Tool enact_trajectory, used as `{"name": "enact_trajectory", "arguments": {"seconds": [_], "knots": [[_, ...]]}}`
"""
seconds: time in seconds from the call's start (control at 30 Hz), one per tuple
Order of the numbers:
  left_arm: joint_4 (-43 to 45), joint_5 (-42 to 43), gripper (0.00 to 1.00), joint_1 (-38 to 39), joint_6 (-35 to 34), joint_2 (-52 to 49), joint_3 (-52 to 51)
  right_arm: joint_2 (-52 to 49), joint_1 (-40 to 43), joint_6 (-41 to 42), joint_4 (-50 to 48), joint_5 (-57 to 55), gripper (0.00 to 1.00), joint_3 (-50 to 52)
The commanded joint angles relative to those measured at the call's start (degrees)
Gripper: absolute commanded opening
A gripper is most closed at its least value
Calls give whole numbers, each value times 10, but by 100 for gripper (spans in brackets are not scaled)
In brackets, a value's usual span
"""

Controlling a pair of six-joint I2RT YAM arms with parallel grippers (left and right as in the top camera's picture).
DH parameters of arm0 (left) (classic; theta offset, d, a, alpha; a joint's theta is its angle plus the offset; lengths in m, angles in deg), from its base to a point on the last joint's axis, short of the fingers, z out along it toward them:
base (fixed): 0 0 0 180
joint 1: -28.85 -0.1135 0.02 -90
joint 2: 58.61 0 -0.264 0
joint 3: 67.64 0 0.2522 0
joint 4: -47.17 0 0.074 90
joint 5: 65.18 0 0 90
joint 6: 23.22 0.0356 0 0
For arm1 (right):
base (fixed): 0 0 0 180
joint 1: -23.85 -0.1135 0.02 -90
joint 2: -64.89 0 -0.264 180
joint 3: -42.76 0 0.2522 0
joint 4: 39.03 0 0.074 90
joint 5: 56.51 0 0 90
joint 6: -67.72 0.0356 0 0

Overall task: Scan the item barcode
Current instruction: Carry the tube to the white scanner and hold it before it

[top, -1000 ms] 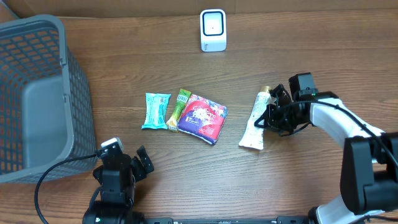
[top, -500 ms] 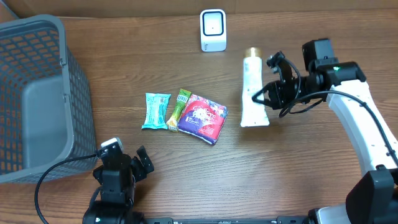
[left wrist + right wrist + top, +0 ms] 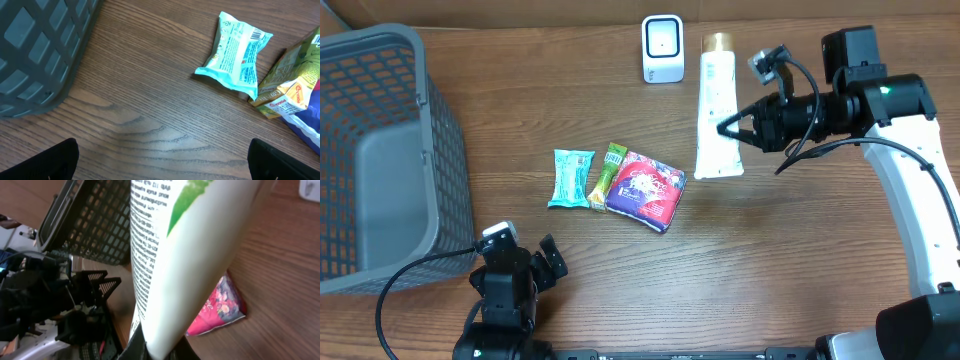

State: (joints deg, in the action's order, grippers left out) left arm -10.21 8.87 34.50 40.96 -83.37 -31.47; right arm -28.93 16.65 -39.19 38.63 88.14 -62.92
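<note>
White tube, gripped from its right by the right pincer, runs near-to-far, cap just right of the scanner; left pincer gapes wide.

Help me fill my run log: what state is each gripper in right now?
Left gripper: open, holding nothing.
Right gripper: closed on the white tube, lifted off the table.

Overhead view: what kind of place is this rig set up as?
Probably a mock shop checkout: a white scanner at the back, a grey basket on the left, snack packets in the middle.
</note>
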Motion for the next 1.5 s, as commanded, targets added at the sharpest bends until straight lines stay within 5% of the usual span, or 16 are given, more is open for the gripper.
{"name": "enact_trajectory", "arguments": {"seconds": [0.0,0.37,0.67,1.0,1.47], "knots": [[3,-10,100,1,-10,5,-3,19,-20,88,-43,-63,3,-26],[3,-10,100,1,-10,5,-3,-15,-198,209,-186,-742,3,-26],[3,-10,100,1,-10,5,-3,-150,-240,-4,-389,-1013,3,-27],[3,-10,100,1,-10,5,-3,-257,-229,-338,-716,-1022,4,-27],[3,-10,100,1,-10,5,-3,-322,-182,-406,-788,-856,4,-26]]}}
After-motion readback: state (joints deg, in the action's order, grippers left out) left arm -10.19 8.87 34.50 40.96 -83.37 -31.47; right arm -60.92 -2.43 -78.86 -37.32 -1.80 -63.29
